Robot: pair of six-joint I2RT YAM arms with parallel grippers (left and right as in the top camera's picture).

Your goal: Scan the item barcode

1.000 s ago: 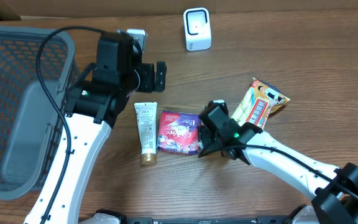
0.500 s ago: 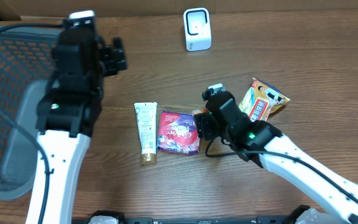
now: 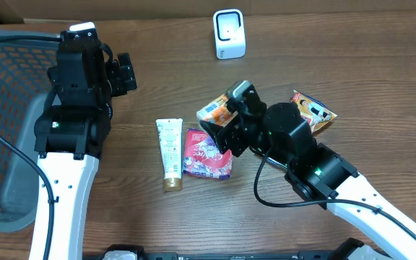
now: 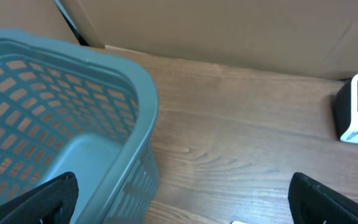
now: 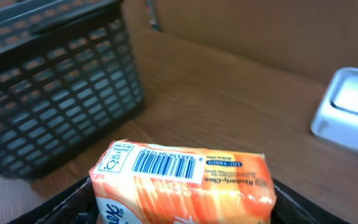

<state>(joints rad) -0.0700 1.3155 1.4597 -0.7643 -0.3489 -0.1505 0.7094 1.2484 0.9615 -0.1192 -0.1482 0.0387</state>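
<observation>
A brown wooden table [image 3: 381, 43] ran back to a cardboard wall [image 4: 229, 31], with a white scanner [image 3: 229, 33] standing near the rear edge and a grey mesh basket [image 3: 6, 108] at the far left. The right gripper [image 3: 224, 124] was clamped on an orange packet [image 3: 217, 110], one finger on each short end, and appeared to hold it off the table above a pink pouch [image 3: 208, 153]. In the right wrist view the packet's barcode [image 5: 165, 165] showed on the long upper face. An end-on grip left that printed face uncovered, which was probably why the packet was taken that way. The scanner sat well apart from the packet, up and to one side of it. The code faced the wrist camera rather than the scanner, so it likely had to be carried closer and tilted toward the scanner's window. The left gripper [image 3: 123, 72] hung beside the basket with its fingers wide apart and nothing between them, seemingly parked out of the working arm's way. A white tube [image 3: 169, 152] lay just beside the pouch, and a snack bag [image 3: 310, 114] lay farther right, both flat on the table.
</observation>
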